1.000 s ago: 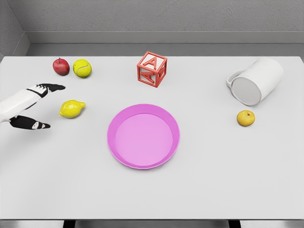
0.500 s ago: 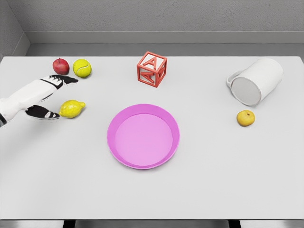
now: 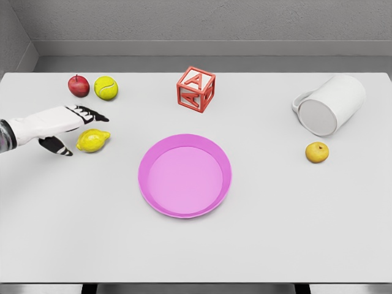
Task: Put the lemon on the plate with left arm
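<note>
On your white tabletop point(image 3: 257, 245), the left hand point(image 3: 58, 125) reaches in from the left edge with its fingers point(image 3: 92, 114) spread apart, cupped just over and beside the lemon point(image 3: 92, 140) but not closed on it. The lemon lies on the tabletop left of the pink plate point(image 3: 184, 176), with bare surface between them. Behind the hand you have a red apple point(image 3: 78, 86) and tennis ball point(image 3: 106, 87); farther right are a lettered block point(image 3: 196, 89), a tipped white mug point(image 3: 329, 105) and a small yellow fruit point(image 3: 316, 152).
</note>
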Controlling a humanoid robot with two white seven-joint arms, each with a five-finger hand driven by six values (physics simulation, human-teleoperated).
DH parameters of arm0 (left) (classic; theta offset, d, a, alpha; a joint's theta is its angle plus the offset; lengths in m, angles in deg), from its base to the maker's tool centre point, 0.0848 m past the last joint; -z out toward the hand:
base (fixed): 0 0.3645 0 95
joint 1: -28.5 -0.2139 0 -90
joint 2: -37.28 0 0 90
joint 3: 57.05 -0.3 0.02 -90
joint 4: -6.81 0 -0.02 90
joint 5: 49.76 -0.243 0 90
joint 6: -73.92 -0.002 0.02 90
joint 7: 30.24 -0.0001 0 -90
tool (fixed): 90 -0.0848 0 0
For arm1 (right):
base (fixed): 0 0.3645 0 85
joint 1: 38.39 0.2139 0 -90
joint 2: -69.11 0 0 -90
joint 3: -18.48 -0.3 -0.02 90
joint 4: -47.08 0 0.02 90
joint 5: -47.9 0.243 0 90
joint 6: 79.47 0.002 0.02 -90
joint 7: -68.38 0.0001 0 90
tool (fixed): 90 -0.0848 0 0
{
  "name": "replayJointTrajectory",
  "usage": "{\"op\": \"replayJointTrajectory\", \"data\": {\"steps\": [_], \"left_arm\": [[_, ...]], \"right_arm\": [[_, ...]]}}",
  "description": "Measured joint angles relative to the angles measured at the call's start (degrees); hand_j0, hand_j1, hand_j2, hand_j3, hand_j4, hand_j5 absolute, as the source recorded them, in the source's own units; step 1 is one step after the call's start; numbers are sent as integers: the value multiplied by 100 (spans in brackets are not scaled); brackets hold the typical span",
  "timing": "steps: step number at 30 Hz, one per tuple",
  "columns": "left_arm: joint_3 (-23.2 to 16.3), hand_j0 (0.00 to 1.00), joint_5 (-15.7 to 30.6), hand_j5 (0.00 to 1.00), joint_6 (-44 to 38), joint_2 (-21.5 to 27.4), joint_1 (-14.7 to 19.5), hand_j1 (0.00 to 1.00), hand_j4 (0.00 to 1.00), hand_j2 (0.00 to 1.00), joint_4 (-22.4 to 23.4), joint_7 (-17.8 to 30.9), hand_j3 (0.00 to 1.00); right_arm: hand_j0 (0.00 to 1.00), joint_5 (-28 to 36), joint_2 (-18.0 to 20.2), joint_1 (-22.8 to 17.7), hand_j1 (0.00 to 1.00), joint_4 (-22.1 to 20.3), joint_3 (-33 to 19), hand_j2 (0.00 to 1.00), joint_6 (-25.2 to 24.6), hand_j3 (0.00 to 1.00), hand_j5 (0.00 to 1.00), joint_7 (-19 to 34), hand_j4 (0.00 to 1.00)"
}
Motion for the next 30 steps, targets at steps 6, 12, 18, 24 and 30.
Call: {"op": "replayJointTrajectory", "data": {"steps": [6,12,18,24,30], "left_arm": [[-379,100,-6,100,0,-19,193,100,100,100,23,5,100],[-459,100,-4,100,-1,-12,246,100,100,100,26,-1,100],[-567,100,-11,100,0,-26,290,100,100,100,34,-2,100],[-609,100,-38,100,0,-69,316,100,100,100,35,-3,100],[-643,100,-46,100,-1,-110,360,100,100,100,35,2,100]], "right_arm": [[100,0,0,0,100,0,0,100,0,100,100,0,100],[100,0,0,0,100,0,-2,100,0,100,100,0,100],[100,0,0,0,100,0,-2,100,0,100,100,0,100],[100,0,0,0,100,0,0,100,0,100,100,0,100],[100,0,0,0,100,0,0,100,0,100,100,0,100]]}}
